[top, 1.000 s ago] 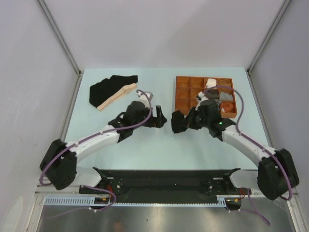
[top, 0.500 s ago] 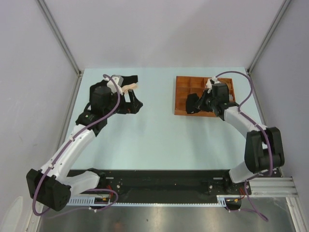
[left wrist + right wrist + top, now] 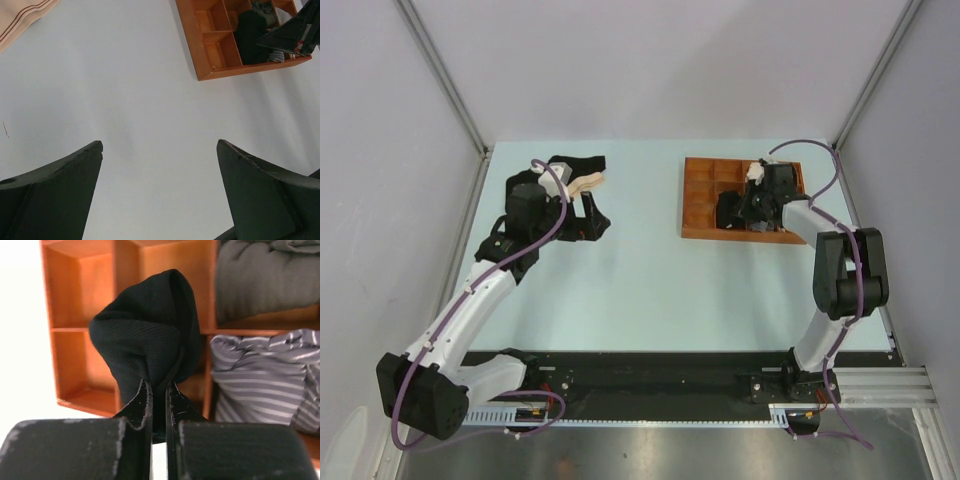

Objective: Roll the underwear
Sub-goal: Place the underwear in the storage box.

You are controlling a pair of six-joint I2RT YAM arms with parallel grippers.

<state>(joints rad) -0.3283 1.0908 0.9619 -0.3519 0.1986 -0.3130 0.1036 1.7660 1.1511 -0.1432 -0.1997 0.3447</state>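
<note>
Right wrist view: three underwear pieces, one gripped.
One rolled black brief (image 3: pixel 150 335) is pinched in the closed right tool (image 3: pixel 158 400) over the tray (image 3: pixel 698 231) at the worktop's (image 3: pixel 640 290) far-right; one striped boxer (image 3: pixel 260 375) fills a compartment beside it; one flat black brief (image 3: pixel 578 163) lies far-left, part-hidden by the wide-open left tool (image 3: pixel 160 150).

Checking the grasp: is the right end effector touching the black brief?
Touching. Right wrist view: the right end effector is closed on a fold of the black brief.

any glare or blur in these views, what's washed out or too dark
Right wrist: the table beside the tray is blown out white, while the rolled black brief shows its weave sharply. Left wrist: the left end effector reads as dark, featureless silhouettes. Top external: even light, faint shadows.
</note>
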